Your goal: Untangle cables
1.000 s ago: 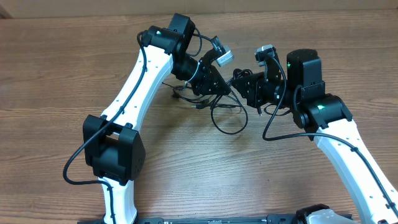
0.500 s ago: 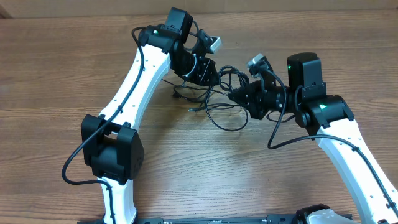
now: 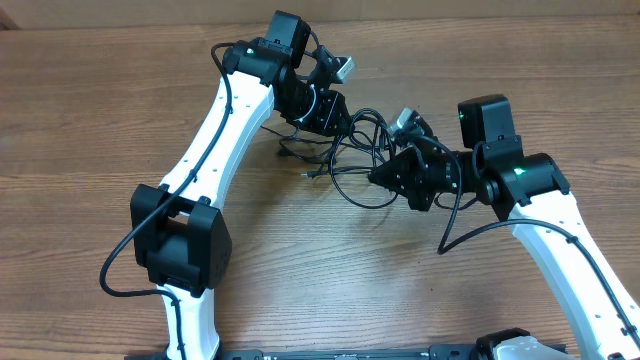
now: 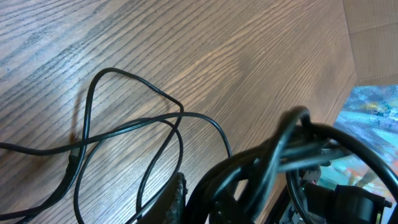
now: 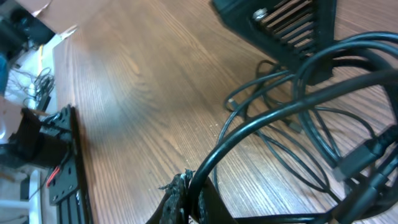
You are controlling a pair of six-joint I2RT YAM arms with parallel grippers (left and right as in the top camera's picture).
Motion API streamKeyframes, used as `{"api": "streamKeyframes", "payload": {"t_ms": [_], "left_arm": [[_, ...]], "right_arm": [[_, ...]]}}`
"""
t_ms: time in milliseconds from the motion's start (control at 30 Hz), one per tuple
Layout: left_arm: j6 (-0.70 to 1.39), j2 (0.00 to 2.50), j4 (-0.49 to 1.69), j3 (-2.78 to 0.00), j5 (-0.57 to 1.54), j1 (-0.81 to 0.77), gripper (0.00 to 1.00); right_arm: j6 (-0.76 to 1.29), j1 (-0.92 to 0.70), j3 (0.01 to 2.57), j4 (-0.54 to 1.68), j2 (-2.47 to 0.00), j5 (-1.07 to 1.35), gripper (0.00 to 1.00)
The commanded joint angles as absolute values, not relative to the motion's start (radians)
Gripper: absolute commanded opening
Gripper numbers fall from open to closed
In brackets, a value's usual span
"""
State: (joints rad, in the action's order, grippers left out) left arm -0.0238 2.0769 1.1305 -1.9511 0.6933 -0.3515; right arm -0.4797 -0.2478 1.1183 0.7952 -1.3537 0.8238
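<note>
Since approx. 1 sec ago, right fingers [image 3: 378, 177] have dropped toward the near side with the wrist turned. The left fingers [image 3: 335, 118] have drawn back toward the far edge of the tabletop [image 3: 100, 100]. The gap between the two is wider, and the cables [image 3: 365, 140] are strung across it.

Right fingers [image 5: 185, 186]: pressed together, pinching one strand. In the rt wrist view that strand of the cables [image 5: 280, 112] rises from the tips and arcs off to the right.

Left fingers [image 4: 176, 194]: state cannot be told. The lft wrist view shows only one dark finger at the bottom edge. A thick bunch of black cord just right of it, close to the lens, blocks the rest.

Cables, location: the main tangle sits between the two sets of fingers, partly lifted. Overlapping loops lie flat on the tabletop below the left fingers and just left of the right fingers. In the lft wrist view, thin strands of the cables [image 4: 149, 120] cross each other on the wood, left of the finger. No. of separate cords: unclear.
</note>
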Motion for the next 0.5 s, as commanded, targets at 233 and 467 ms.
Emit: {"api": "streamKeyframes", "payload": {"t_ms": [233, 467], "left_arm": [[0.008, 2.061, 1.115, -1.961, 0.661, -0.339, 0.17], [0.008, 2.061, 1.116, -1.961, 0.661, -0.339, 0.17]], "right_arm": [[-0.735, -0.274, 1.138, 0.883, -1.332, 0.970, 0.04], [-0.772, -0.274, 1.138, 0.899, -1.332, 0.971, 0.04]]}}
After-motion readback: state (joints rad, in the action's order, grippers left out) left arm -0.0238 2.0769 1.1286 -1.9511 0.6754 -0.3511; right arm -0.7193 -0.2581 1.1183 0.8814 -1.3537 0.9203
